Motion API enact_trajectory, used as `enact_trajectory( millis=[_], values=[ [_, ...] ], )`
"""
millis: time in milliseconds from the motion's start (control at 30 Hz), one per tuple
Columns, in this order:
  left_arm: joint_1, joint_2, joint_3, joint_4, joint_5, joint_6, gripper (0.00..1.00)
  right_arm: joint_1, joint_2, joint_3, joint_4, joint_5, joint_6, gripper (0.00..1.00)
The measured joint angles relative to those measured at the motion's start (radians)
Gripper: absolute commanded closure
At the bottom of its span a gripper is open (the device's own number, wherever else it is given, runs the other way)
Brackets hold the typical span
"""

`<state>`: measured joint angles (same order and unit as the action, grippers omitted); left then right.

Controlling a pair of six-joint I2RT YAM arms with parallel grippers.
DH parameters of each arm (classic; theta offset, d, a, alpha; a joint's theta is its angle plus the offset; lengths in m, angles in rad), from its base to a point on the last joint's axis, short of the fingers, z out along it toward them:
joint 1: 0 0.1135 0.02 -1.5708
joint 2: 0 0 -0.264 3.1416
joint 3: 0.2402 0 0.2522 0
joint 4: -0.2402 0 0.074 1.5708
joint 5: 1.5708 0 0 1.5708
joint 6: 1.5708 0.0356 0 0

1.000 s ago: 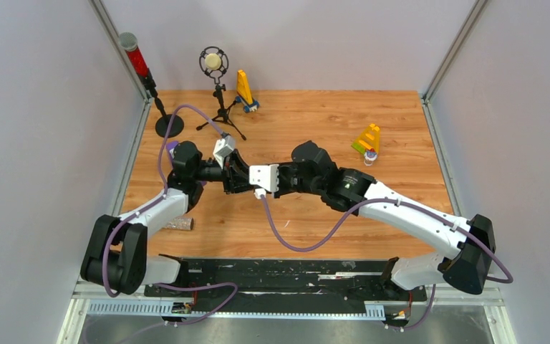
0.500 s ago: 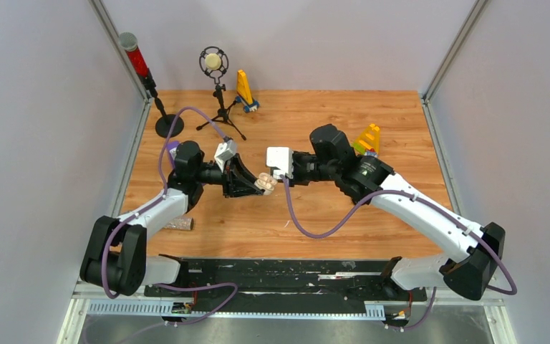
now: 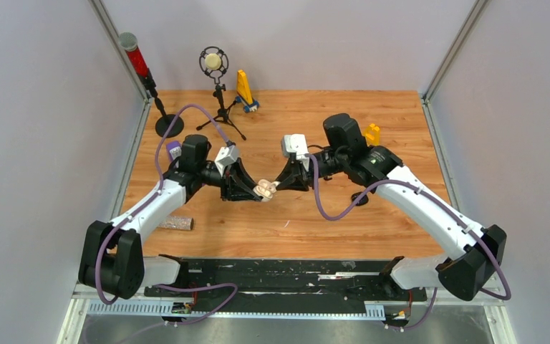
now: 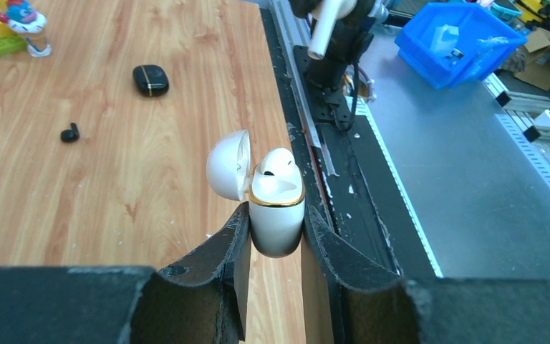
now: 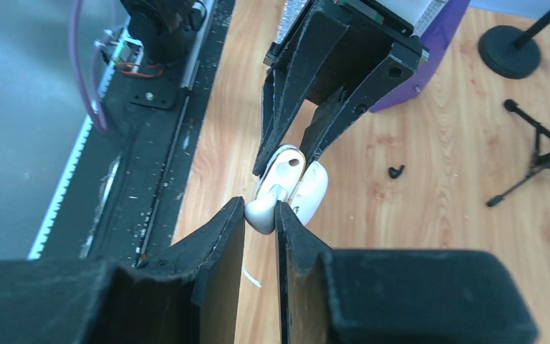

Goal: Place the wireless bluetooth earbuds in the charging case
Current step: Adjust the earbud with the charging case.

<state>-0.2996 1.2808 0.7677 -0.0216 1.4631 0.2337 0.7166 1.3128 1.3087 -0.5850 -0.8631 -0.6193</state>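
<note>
My left gripper [image 4: 276,215] is shut on the white charging case [image 4: 277,228] with a gold rim, holding it upright above the table with its lid open. One white earbud [image 4: 278,162] sits in the case. My right gripper [image 5: 260,211] is shut on a second white earbud [image 5: 261,216], stem pointing at the case [image 5: 314,192] just beyond it. In the top view the two grippers, left [image 3: 256,190] and right [image 3: 278,184], meet tip to tip at the case [image 3: 263,188]. A black earbud [image 4: 69,133] and another one [image 5: 397,172] lie loose on the wood.
A closed black case [image 4: 150,80] lies on the table past the black earbud. A thin white scrap sliver [image 5: 252,278] lies below the grippers. Microphone tripod [image 3: 218,107], red-topped stand [image 3: 159,107] and yellow toys [image 3: 244,89] stand at the back. A black rail [image 3: 293,276] runs along the near edge.
The right gripper pulled away from the left gripper, swung up and right, then turned back so its fingertips point at the open case. The left arm shifted slightly, still holding the case.
</note>
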Motion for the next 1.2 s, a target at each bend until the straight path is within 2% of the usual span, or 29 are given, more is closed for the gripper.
enact_trajectory(
  millis=[200,433,1200],
  values=[
    [-0.002,-0.002,0.000,-0.121,0.020,0.098,0.84,-0.032,0.051,0.000,0.011,-0.115,0.074,0.78],
    [-0.013,-0.002,0.000,-0.166,0.024,0.140,0.84,-0.032,0.114,0.000,0.058,-0.158,0.168,0.78],
    [-0.014,-0.002,0.013,-0.196,0.044,0.166,0.85,0.022,0.126,-0.091,0.235,-0.076,0.305,0.78]
  ],
)
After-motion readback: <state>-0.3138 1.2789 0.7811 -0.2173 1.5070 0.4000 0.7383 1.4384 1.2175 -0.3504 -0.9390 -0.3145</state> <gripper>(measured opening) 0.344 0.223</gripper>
